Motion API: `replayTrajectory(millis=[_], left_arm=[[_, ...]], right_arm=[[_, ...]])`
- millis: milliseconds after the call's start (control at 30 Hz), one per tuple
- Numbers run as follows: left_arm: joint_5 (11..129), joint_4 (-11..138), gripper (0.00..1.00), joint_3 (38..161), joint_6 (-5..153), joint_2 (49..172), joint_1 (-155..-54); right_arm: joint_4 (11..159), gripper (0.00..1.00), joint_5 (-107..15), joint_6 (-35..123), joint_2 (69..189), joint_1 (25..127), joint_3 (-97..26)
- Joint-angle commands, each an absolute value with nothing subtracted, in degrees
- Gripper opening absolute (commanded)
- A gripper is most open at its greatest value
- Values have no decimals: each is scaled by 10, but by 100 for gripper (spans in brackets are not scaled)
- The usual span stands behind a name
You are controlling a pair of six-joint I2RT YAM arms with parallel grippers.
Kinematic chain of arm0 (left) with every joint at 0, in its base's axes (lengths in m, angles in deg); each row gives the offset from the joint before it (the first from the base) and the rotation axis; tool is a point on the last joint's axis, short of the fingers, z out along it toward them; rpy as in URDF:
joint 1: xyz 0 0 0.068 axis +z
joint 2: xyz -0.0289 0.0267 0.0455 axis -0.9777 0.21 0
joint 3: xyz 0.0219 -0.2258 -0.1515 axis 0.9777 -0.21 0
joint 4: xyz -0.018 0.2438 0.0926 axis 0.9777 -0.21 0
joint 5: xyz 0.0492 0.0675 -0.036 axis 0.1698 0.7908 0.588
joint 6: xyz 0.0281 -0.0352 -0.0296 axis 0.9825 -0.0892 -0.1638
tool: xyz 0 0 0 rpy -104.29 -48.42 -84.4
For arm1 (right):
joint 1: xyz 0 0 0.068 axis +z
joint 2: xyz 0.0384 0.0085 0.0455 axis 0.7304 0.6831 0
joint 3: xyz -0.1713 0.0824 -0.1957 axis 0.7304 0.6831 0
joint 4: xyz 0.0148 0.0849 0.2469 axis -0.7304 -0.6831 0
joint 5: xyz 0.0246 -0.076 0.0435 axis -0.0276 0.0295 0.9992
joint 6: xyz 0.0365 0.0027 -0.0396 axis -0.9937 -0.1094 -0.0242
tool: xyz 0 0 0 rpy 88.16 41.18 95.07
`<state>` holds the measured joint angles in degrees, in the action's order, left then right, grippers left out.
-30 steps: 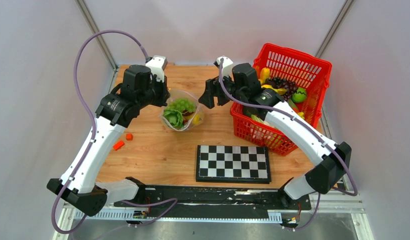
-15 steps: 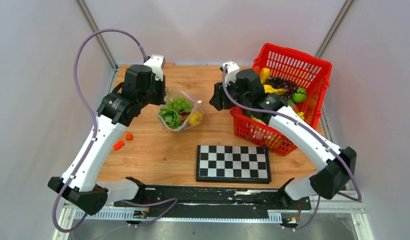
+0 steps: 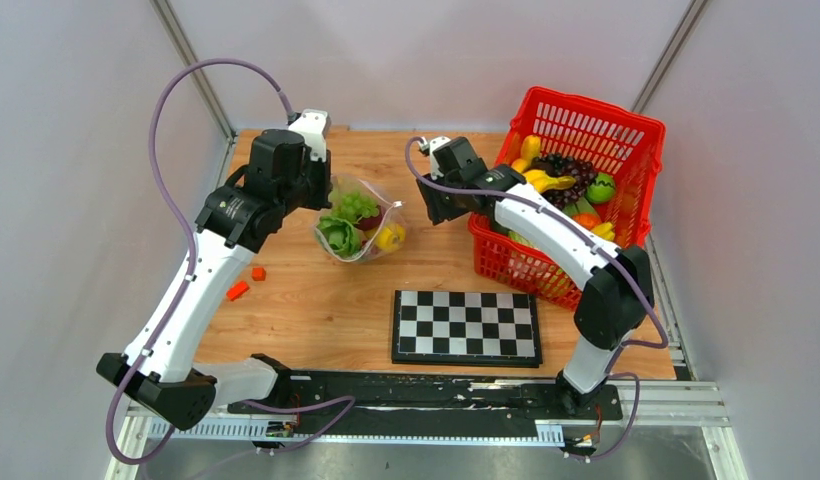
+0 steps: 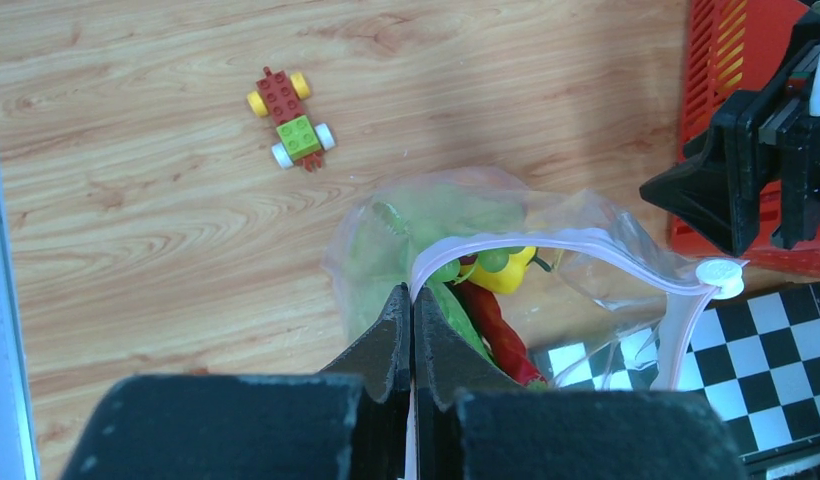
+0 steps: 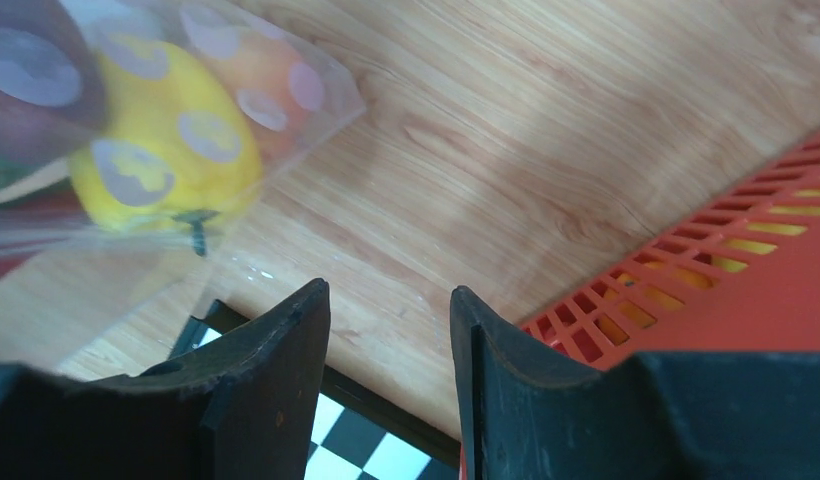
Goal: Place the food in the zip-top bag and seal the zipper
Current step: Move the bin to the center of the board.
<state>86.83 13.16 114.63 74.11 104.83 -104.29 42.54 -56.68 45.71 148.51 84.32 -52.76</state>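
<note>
The worktop is light brown wood with wavy lines in it. A black-and-white chessboard lies flat near the front, a bit right of the middle. A red mesh basket stands at the far right, and its near corner is just beside the chessboard's far right corner. The clear zip-top bag hangs from my left gripper above the wood, left of the basket and apart from it. Two little orange bricks lie on the left, near each other. A small toy-brick car with yellow and white wheels lies on bare wood, apart from the bag.
</note>
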Motion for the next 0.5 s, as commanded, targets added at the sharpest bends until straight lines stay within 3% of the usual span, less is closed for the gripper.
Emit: replayTrajectory(millis=[0, 133, 333, 467], left_arm=[[847, 159, 0, 1147, 760, 1038, -1038], [828, 169, 0, 1151, 773, 1036, -1036], [776, 173, 0, 1166, 798, 1045, -1035], [732, 175, 0, 1170, 814, 1042, -1035]], right_arm=[[372, 48, -646, 463, 1418, 779, -475], [455, 53, -535, 517, 1337, 756, -412], [859, 72, -230, 572, 1195, 760, -203], [967, 73, -135, 613, 1182, 764, -168]])
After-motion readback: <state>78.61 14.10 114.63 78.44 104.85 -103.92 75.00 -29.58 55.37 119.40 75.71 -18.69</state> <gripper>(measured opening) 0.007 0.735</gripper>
